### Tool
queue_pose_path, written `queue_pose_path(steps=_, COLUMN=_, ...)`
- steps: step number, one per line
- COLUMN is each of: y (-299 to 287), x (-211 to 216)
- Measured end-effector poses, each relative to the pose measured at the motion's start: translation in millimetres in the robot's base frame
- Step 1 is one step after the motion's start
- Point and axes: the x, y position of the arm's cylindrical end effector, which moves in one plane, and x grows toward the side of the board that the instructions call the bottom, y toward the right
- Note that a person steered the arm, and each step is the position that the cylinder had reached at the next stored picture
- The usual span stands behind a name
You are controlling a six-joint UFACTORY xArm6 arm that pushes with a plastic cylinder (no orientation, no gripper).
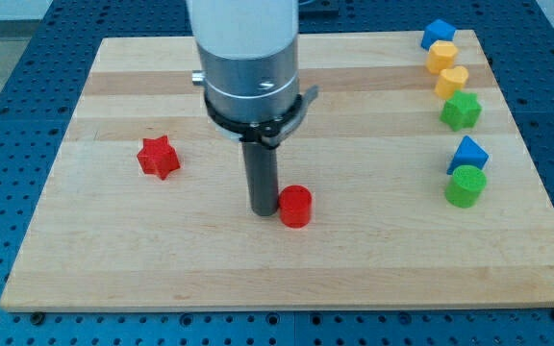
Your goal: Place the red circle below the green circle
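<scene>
The red circle (pixel 295 206) sits near the middle of the wooden board (pixel 162 259), toward the view's bottom. My tip (pixel 263 211) rests on the board right against the red circle's left side. The green circle (pixel 465 185) stands far to the view's right, near the board's right edge, at about the same height in the view as the red circle.
A red star (pixel 158 157) lies to the left of my tip. At the right edge, a blue triangular block (pixel 467 153) sits just above the green circle. Higher up are a green star (pixel 461 111), two yellow blocks (pixel 452 81) (pixel 440 56) and a blue block (pixel 438 34).
</scene>
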Motion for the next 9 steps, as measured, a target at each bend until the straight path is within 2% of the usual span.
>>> queue_pose_path(steps=4, y=103, x=24)
queue_pose_path(steps=7, y=107, x=15)
queue_pose_path(steps=9, y=139, x=14)
